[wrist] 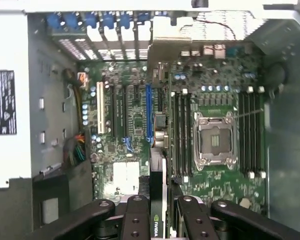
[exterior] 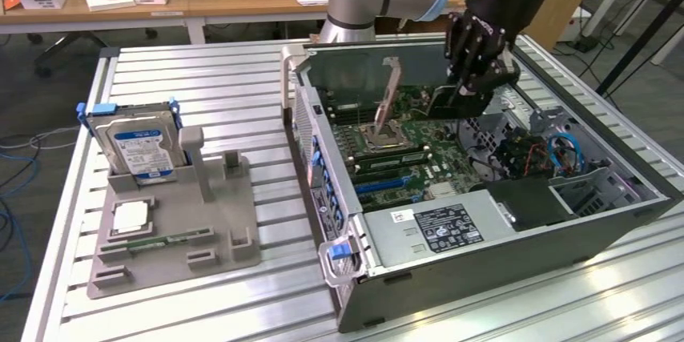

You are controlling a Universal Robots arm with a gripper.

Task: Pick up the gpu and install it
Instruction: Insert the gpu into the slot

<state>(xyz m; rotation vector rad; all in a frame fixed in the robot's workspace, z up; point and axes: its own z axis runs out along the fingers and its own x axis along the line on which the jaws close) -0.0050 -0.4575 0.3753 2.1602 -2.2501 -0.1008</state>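
Observation:
My gripper [exterior: 468, 86] reaches down into the open computer case [exterior: 598, 222] and is shut on the gpu [exterior: 447, 106], a thin dark card held on edge above the motherboard [exterior: 428, 170]. In the wrist view the gpu [wrist: 156, 200] is seen edge-on between my fingers [wrist: 136, 216]. It runs away from the camera to its silver bracket [wrist: 166, 50] near the case's rear slot openings. The card hovers just beside the blue expansion slot [wrist: 149, 112]; whether it touches the board is unclear.
The CPU socket [wrist: 215, 140] and memory slots [wrist: 182, 135] lie beside the card. Cables [exterior: 561, 154] and a drive bay sit at the case's right in the exterior view. On the table to the left, a grey holder [exterior: 214, 214] carries a silver hard drive [exterior: 139, 146] and a green memory stick [exterior: 160, 239].

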